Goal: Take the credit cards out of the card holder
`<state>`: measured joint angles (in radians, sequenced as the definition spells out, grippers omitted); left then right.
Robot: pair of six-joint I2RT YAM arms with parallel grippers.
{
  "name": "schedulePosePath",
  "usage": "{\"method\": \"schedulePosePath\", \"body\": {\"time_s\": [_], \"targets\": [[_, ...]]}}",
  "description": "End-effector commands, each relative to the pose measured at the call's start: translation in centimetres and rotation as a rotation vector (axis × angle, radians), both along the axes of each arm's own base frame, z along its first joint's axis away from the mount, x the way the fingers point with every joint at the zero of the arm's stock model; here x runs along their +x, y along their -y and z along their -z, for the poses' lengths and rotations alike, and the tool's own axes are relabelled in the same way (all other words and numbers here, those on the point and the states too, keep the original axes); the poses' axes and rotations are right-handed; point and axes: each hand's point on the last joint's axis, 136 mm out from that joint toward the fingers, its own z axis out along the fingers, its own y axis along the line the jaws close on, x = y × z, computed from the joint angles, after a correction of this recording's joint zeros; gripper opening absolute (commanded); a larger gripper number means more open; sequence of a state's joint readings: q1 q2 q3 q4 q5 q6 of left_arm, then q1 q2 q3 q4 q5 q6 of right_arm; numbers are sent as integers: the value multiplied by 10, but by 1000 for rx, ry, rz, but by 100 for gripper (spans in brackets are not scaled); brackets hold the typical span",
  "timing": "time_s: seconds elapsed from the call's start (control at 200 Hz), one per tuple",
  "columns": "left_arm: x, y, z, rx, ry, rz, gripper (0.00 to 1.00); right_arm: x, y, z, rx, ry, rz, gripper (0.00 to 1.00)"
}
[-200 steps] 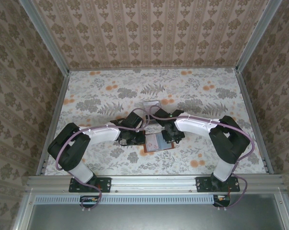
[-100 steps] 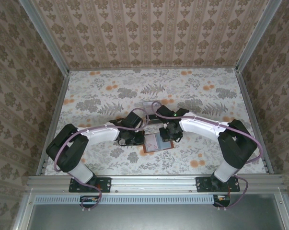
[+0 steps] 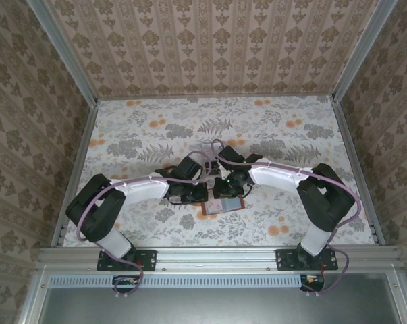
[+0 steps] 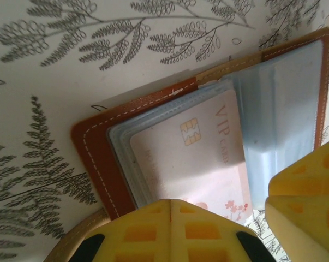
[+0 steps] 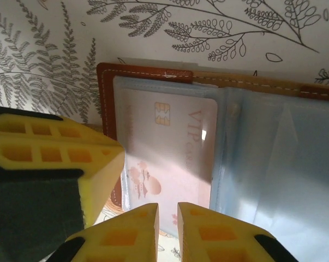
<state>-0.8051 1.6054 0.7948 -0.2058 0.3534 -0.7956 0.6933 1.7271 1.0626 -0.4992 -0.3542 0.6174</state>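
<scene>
**Two grippers crowd an open wallet**

The wallet [image 3: 225,205] lies open on the floral table [image 3: 142,135], near the front edge at mid-width, with both arms bent in over it. The left gripper [image 3: 194,194] sits at the wallet's left side. The right gripper [image 3: 225,187] is over its far edge, and the two heads are just beside each other.

In the left wrist view, reddish-brown leather with pale stitching frames grey-blue sleeves. A pale pink card [image 4: 194,155], bearing a gold chip and the words "VIP CARD", lies tucked into one half of the wallet. The left gripper's yellow fingers [image 4: 137,232] are nearly shut, with barely a gap. Their tips are over the near end of the card and the wallet's rim; whether they touch it cannot be told.

In the right wrist view, the right gripper's fingers [image 5: 126,234] stand almost together, a thin slit between them, at the card's near edge. Whether the card sits in that slit cannot be told.
</scene>
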Motion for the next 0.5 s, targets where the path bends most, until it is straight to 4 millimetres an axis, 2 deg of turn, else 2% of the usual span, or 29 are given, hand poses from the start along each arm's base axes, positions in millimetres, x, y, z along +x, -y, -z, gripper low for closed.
{"method": "schedulePosePath", "body": {"time_s": [0.0,0.195,0.495], "targets": [[0,9,1,-19,-22,0,3,-4,-3,8,29,-45,9,19],[-4,-3,11,40,-36,3,3,-2,0,14,18,-52,13,19],[-6,-8,13,67,-36,7,3,-2,10,28,-39,-56,18,23]]}}
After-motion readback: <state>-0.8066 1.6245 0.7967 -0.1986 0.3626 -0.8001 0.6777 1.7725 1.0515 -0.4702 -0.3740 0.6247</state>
